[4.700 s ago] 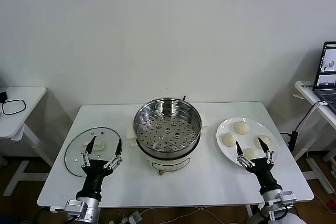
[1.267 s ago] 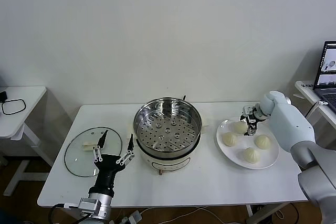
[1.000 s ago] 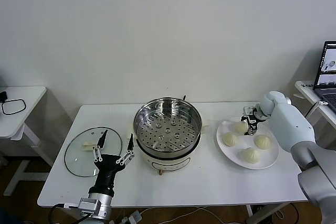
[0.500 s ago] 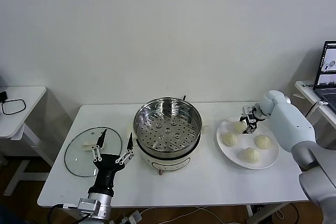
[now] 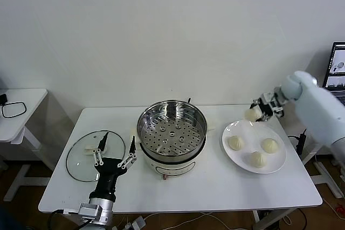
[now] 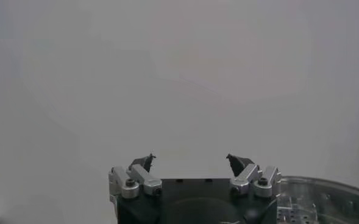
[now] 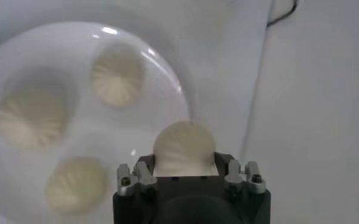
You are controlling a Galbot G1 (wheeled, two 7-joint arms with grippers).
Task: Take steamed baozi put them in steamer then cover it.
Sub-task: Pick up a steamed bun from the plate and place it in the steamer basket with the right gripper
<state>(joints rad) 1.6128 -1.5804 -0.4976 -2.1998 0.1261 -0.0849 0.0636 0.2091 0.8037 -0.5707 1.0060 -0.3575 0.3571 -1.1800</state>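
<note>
My right gripper point(image 5: 257, 112) is shut on one steamed baozi point(image 5: 251, 115) and holds it in the air just above the far edge of the white plate point(image 5: 249, 133). In the right wrist view the held baozi point(image 7: 184, 146) fills the gap between the jaws of that gripper point(image 7: 184, 163). Three more baozi point(image 5: 235, 143) lie on the plate. The steamer point(image 5: 171, 132) stands in the middle of the table, its perforated tray bare. The glass cover point(image 5: 81, 157) lies flat at the left. My left gripper point(image 5: 114, 151) points toward the wall, about level, open and holding nothing, between cover and steamer.
The plate point(image 7: 63, 55) with its three buns lies below the right wrist camera. A laptop point(image 5: 337, 68) sits on a side table at the far right, and a small white table point(image 5: 19, 106) stands at the left. The steamer's rim point(image 6: 325, 198) shows beside the left gripper point(image 6: 191, 161).
My right gripper has closed on the far baozi and lifted it off the plate, up and slightly away from it. Three buns stay on the plate. The left arm has moved only a little, to the right and up.
</note>
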